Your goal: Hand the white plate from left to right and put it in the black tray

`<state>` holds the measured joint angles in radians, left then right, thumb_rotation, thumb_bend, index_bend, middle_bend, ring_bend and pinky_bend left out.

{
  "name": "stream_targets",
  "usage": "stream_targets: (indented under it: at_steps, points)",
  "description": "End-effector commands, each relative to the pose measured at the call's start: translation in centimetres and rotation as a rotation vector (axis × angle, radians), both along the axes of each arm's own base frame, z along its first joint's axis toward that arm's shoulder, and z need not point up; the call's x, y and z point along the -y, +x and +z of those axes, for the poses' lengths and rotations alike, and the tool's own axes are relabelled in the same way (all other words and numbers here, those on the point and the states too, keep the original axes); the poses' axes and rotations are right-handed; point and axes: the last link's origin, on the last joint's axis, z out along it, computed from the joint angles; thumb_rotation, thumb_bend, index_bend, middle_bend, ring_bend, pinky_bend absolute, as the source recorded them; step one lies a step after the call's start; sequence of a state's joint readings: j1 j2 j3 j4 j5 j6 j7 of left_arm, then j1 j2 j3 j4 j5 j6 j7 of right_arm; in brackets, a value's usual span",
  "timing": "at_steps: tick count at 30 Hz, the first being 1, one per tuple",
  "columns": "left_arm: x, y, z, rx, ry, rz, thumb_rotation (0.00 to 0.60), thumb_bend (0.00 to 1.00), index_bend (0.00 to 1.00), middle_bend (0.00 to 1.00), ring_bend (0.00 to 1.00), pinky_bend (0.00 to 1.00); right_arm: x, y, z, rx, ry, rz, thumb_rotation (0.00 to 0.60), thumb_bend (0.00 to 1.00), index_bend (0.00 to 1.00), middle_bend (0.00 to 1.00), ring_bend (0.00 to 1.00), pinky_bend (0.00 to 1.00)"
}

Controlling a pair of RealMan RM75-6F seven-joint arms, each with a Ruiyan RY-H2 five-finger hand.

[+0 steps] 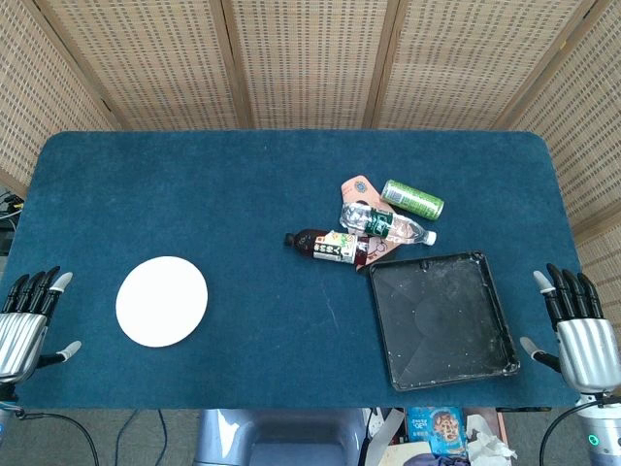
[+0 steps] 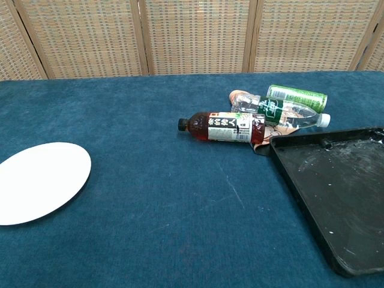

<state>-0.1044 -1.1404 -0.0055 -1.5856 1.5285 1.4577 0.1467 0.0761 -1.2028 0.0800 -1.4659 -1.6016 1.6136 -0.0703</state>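
Blue desk [image 1: 243, 194]; chest view crops white plate [image 1: 162, 301] and black tray [image 1: 442, 317], hides both hands. Left hand [image 1: 27, 320] and right hand [image 1: 577, 330] fingers apart, empty. Plate just right of left fingers [image 1: 39, 288], untouched.

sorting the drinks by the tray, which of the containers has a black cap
The dark tea bottle, lying on its side nearest the table's middle. The clear bottle behind it has a white cap, and the green can has none.

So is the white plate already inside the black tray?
No, the white plate lies on the blue table near the left hand, far from the black tray.
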Motion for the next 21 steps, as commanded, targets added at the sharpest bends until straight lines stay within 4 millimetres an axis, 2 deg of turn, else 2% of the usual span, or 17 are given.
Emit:
stream_targets:
  at_steps: [1, 7, 15, 21]
  points:
    - [0.2, 0.0, -0.2, -0.013, -0.014, 0.009, 0.600, 0.00, 0.00, 0.00, 0.00, 0.00, 0.0, 0.0, 0.1, -0.005, 0.003, -0.017, 0.600, 0.00, 0.00, 0.00, 0.00, 0.00]
    - [0.0, -0.3, -1.6, -0.015, -0.051, -0.018, 0.600, 0.00, 0.00, 0.00, 0.00, 0.00, 0.0, -0.1, 0.1, -0.001, 0.007, -0.027, 0.600, 0.00, 0.00, 0.00, 0.00, 0.00]
    - [-0.2, -2.6, -6.2, 0.047, -0.157, -0.049, 0.600, 0.00, 0.00, 0.00, 0.00, 0.00, 0.1, -0.1, 0.2, 0.001, 0.007, -0.032, 0.600, 0.00, 0.00, 0.00, 0.00, 0.00]
    - [-0.6, -4.0, -8.4, 0.063, -0.192, -0.052, 0.600, 0.00, 0.00, 0.00, 0.00, 0.00, 0.1, -0.2, 0.2, 0.003, 0.013, -0.044, 0.600, 0.00, 0.00, 0.00, 0.00, 0.00]
